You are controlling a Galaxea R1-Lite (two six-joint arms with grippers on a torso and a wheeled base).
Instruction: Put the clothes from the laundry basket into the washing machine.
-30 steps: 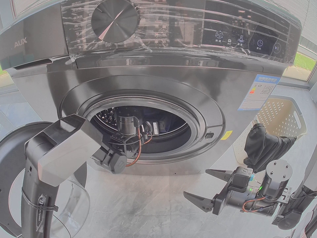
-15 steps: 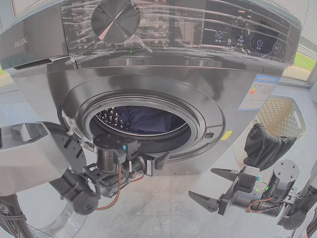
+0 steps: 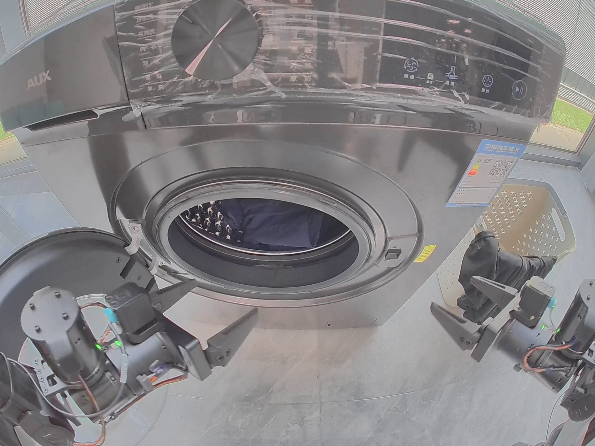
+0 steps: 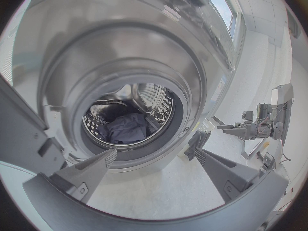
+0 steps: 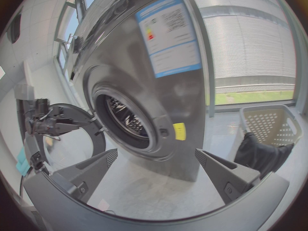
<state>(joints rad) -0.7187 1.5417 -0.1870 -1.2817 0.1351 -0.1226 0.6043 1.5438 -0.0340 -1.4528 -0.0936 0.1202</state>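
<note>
The washing machine (image 3: 279, 150) stands with its door (image 3: 62, 261) swung out to the left. A dark blue garment (image 3: 273, 224) lies inside the drum (image 4: 126, 129). My left gripper (image 3: 223, 297) is open and holds nothing, raised in front of the machine, left of the opening. A white laundry basket (image 3: 533, 218) sits to the right of the machine, with a black garment (image 3: 496, 264) draped over its near rim. My right gripper (image 3: 454, 292) is open and holds nothing, just left of that black garment (image 5: 260, 154).
Pale tiled floor (image 3: 347, 379) lies free between the two arms in front of the machine. The open door sits close behind my left arm. A window wall (image 5: 250, 48) runs behind the basket (image 5: 272, 122).
My left arm has pulled out of the drum and moved up and left, leaving the blue garment inside. My right gripper has shifted right and up, toward the black garment on the basket.
</note>
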